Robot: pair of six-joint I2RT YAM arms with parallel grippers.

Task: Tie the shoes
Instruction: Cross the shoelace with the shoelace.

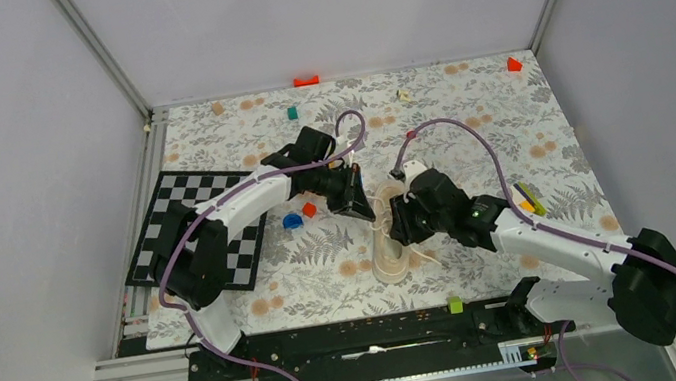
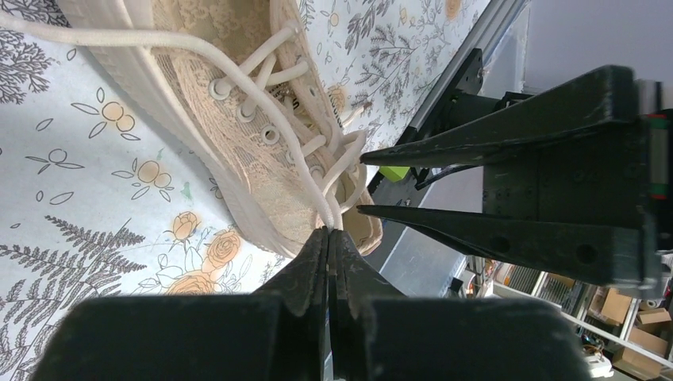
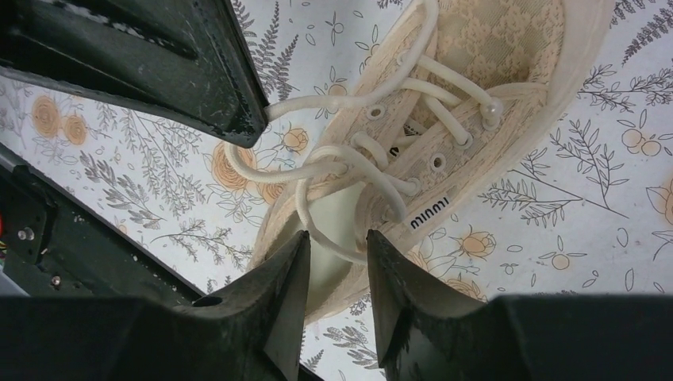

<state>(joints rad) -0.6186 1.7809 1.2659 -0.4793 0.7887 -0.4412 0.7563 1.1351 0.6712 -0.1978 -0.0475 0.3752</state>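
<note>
Pinching one lace of the single sneaker, left fingers are clamped; right fingers stand apart.

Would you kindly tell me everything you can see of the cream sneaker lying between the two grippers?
The sneaker is a cream low-top of lace-patterned fabric with a pale sole. It sits upright on the floral tablecloth, its opening toward the near rail. Its cream laces are threaded through the eyelets but untied and slack. The left gripper is shut on one lace strand. The right gripper is open by the sneaker's opening, with a loose loop in its gap.
</note>
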